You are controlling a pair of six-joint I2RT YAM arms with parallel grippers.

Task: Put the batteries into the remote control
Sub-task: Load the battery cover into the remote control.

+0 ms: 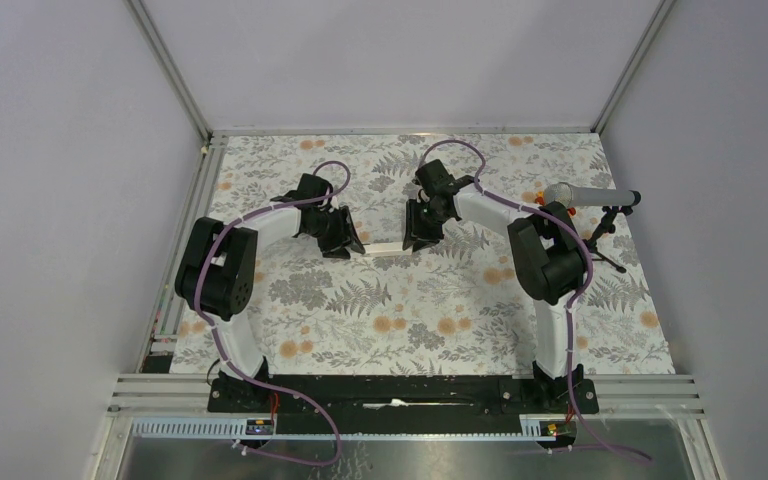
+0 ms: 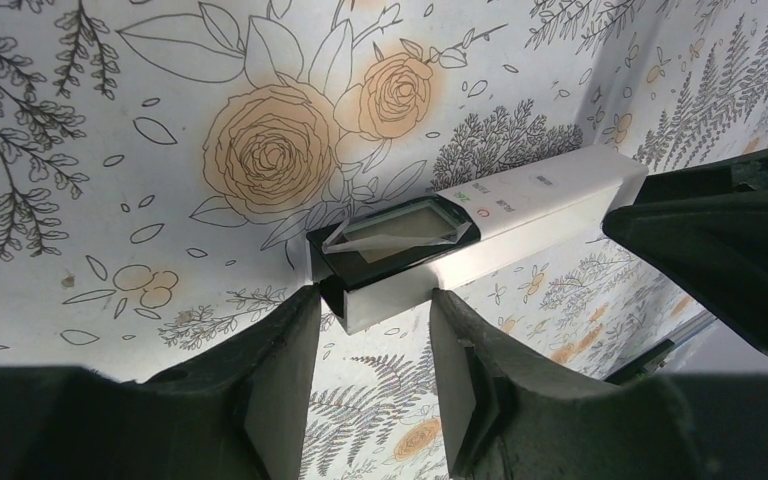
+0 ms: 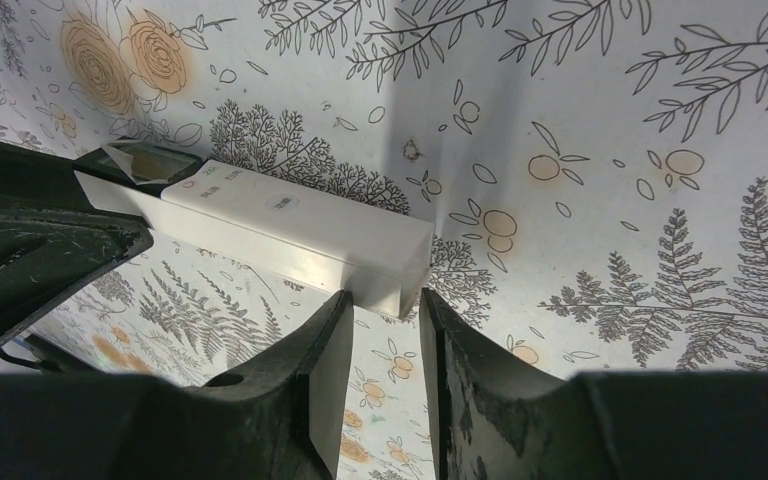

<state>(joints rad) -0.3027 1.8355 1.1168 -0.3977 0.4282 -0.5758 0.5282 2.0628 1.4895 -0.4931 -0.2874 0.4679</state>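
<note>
The remote control point(image 1: 384, 250), a slim white bar with a dark end, lies on the table between my two grippers. In the left wrist view its dark glossy end point(image 2: 392, 240) sits between the tips of my left gripper point(image 2: 372, 300), whose fingers are closing but not yet gripping it. My right gripper point(image 3: 385, 300) is still partly open, closing on the white end of the remote control point(image 3: 290, 225). From above, the left gripper point(image 1: 353, 245) and right gripper point(image 1: 416, 240) face each other across the bar. No batteries are in view.
A grey microphone point(image 1: 580, 194) on a small black stand point(image 1: 605, 235) lies at the right rear of the floral tablecloth point(image 1: 410, 320), with an orange piece point(image 1: 540, 198) beside it. Metal rails point(image 1: 185, 230) edge the table's left side and front.
</note>
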